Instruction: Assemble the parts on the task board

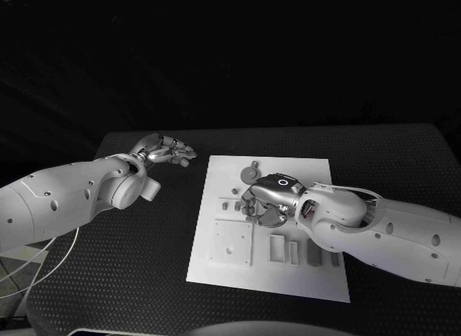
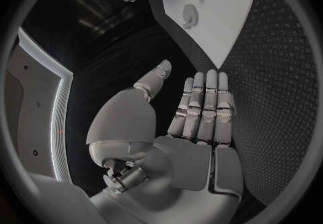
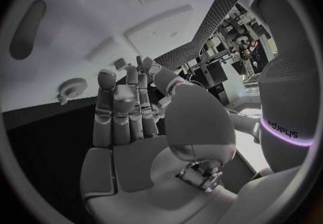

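Note:
The white task board (image 1: 266, 280) lies in the middle of the black table. A grey gear (image 1: 253, 171) sits near its far edge, with small grey parts (image 1: 230, 205) just in front of it. My right hand (image 1: 260, 204) hovers over the board's middle, fingers pointing down at the small parts. In the right wrist view its fingers (image 3: 121, 111) are bent with the thumb close beside them and nothing visible in the palm; the gear (image 3: 72, 86) lies past the fingertips. My left hand (image 1: 166, 150) is off the board's far left corner, fingers (image 2: 202, 105) straight, palm empty.
A square plate (image 1: 232, 241) and several upright rectangular blocks (image 1: 294, 250) occupy the board's near half. Black table surface (image 1: 139, 266) surrounds the board on all sides. In the left wrist view the board (image 2: 229, 19) and gear (image 2: 190, 14) lie beyond the fingertips.

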You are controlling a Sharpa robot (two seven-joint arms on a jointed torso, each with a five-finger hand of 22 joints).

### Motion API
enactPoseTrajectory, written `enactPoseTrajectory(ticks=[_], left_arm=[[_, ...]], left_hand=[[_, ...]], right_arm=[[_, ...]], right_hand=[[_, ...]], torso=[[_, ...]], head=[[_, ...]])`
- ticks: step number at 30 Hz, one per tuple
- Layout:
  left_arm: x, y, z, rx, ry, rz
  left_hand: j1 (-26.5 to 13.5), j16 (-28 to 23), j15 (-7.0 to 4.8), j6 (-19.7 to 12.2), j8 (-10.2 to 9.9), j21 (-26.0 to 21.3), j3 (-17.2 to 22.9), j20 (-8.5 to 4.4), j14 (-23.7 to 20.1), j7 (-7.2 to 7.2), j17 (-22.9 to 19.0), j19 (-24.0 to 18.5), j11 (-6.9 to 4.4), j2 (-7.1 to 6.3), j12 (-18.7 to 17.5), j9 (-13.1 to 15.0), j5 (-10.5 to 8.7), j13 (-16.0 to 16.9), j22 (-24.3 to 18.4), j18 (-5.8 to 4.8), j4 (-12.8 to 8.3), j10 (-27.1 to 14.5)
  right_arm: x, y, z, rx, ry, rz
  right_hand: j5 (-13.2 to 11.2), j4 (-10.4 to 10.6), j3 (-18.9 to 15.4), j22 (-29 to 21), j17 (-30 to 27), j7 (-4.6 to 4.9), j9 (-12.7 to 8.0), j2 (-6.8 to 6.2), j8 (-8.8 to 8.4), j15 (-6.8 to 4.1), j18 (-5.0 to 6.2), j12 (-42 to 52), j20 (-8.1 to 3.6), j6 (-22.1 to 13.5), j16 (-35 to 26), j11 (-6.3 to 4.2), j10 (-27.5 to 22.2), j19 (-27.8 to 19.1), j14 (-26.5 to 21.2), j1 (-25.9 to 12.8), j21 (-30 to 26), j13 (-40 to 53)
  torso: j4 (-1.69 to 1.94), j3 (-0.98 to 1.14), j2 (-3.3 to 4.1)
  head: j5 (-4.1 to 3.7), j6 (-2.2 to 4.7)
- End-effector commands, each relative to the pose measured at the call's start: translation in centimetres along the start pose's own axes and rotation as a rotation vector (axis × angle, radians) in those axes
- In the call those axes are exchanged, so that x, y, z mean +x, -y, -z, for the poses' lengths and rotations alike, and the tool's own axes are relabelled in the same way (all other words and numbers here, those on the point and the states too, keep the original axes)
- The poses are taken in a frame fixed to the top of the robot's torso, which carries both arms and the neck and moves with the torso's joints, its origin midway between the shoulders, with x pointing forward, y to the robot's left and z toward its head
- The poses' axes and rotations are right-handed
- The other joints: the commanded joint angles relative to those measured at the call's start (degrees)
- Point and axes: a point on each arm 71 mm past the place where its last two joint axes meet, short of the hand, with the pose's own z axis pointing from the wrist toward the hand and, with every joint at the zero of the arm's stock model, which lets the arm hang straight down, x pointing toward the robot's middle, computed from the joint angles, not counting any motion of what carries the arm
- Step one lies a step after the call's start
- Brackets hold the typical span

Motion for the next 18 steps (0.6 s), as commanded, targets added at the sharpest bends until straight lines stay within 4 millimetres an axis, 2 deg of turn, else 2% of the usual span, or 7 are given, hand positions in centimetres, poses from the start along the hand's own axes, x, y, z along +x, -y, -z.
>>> enactPoseTrajectory(ticks=[1,8,18], left_arm=[[0.1,0.3,-0.1,0.015,0.004,0.006],[0.1,0.3,0.0,0.015,0.002,0.006],[0.1,0.3,0.0,0.013,0.002,0.006]], left_hand=[[0.1,-0.3,-0.05,-0.1,0.3,0.3,-0.1,0.23,0.3,0.00,0.1,0.2,-0.20,0.39,0.3,-0.1,-0.24,-0.1,-0.1,0.52,-0.2,-0.1],[0.1,-0.4,-0.05,-0.1,0.3,0.3,-0.1,0.23,0.2,0.00,0.1,0.2,-0.20,0.39,0.3,-0.1,-0.24,-0.1,-0.1,0.50,-0.2,-0.1],[0.1,-0.5,-0.03,-0.2,0.3,0.2,-0.1,0.22,0.2,0.01,0.2,0.1,-0.19,0.40,0.3,-0.1,-0.24,-0.1,-0.1,0.48,-0.1,-0.1]], right_arm=[[0.5,-0.3,-0.1,-0.019,-0.007,0.014],[1.1,-0.5,-0.2,-0.026,-0.024,0.019],[1.7,-1.0,-0.2,-0.041,-0.052,0.012]], right_hand=[[0.2,0.0,0.2,1.3,0.0,0.24,0.1,0.52,-0.09,-0.55,1.53,0.1,-0.76,0.0,0.2,-0.40,2.0,0.2,-0.7,0.0,0.3,0.1],[0.2,0.0,0.2,1.3,0.0,0.24,0.1,0.54,-0.10,-0.54,1.53,0.1,-0.76,0.0,0.2,-0.40,2.0,0.2,-0.7,0.0,0.3,0.1],[0.2,0.0,0.2,1.3,0.0,0.25,0.2,0.55,-0.11,-0.54,1.53,0.1,-0.76,0.0,0.2,-0.39,2.0,0.2,-0.7,0.0,0.3,0.1]], torso=[[-0.05,0.08,-0.06],[0.00,0.00,0.02],[0.00,0.05,-0.02]], head=[[0.99,-0.58],[1.97,-1.21],[2.51,-1.82]])
